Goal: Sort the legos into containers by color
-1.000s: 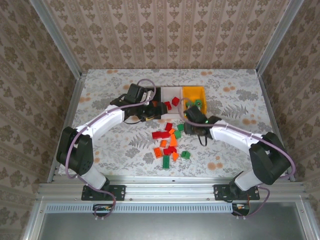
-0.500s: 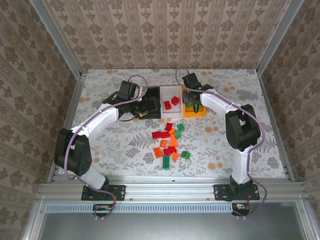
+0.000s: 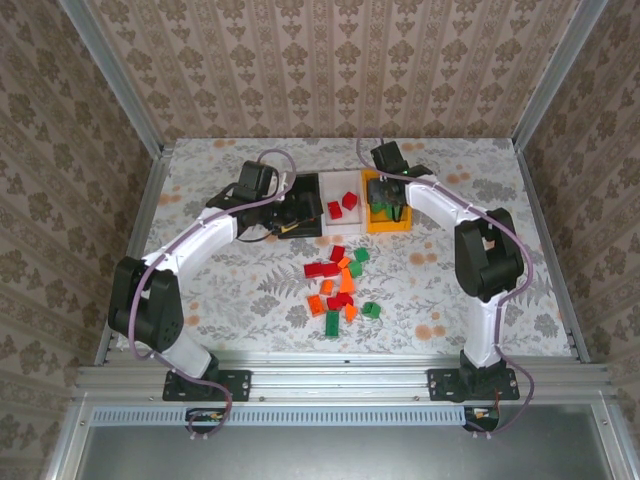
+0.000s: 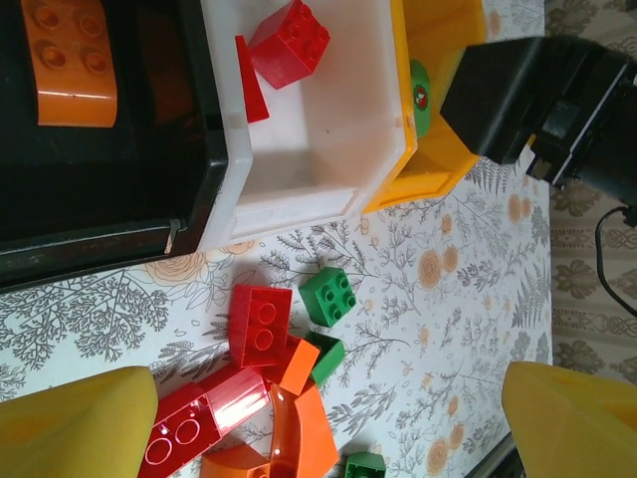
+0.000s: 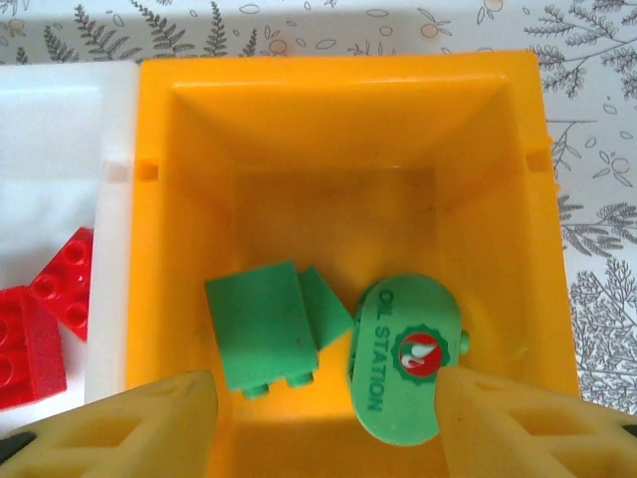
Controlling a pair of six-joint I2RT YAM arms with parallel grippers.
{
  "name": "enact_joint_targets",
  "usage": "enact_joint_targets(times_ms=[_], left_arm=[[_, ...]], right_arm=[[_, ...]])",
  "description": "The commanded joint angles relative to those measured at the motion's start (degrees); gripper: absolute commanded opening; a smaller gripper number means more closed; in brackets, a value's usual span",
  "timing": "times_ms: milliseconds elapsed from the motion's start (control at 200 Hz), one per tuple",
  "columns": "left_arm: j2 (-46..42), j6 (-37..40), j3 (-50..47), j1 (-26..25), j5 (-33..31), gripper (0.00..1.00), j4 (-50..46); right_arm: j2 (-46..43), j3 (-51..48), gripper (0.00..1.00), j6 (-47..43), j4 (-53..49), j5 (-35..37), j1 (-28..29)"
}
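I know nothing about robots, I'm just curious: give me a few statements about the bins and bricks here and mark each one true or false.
1. The orange-yellow bin holds green pieces. True.
2. The white bin holds green bricks. False: it holds red bricks.
3. An orange brick lies in the black bin. True.
4. Every brick is already in a bin. False: loose bricks in red, orange and green lie on the table.
5. The left gripper clamps a red brick. False: its jaws stand wide open, holding nothing.
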Motion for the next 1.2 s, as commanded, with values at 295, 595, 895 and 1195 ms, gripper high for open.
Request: enact_joint_targets(times_ms=[295, 595, 895, 1195], left_arm=[[0.51, -0.48, -0.42, -3.03, -0.34, 0.91, -1.19], [2.12, -0.93, -0.67, -6.57, 1.23, 0.91, -0.28], [1.60, -0.57, -0.55, -6.70, 0.88, 0.91, -0.28], [1.50, -0.22, -0.34, -6.70, 0.65, 0.91, -0.65]], right_arm=[[-34.61, -40.40, 0.64, 7.52, 1.55, -2.83, 18.65], [-41.34, -50.39, 0.71, 7.34, -0.86, -10.28, 26.40], [-34.80, -49.56, 0.72, 8.46, -0.89, -6.72, 30.44], [-29.14, -45.98, 0.68, 10.26, -2.18, 3.05, 29.67]])
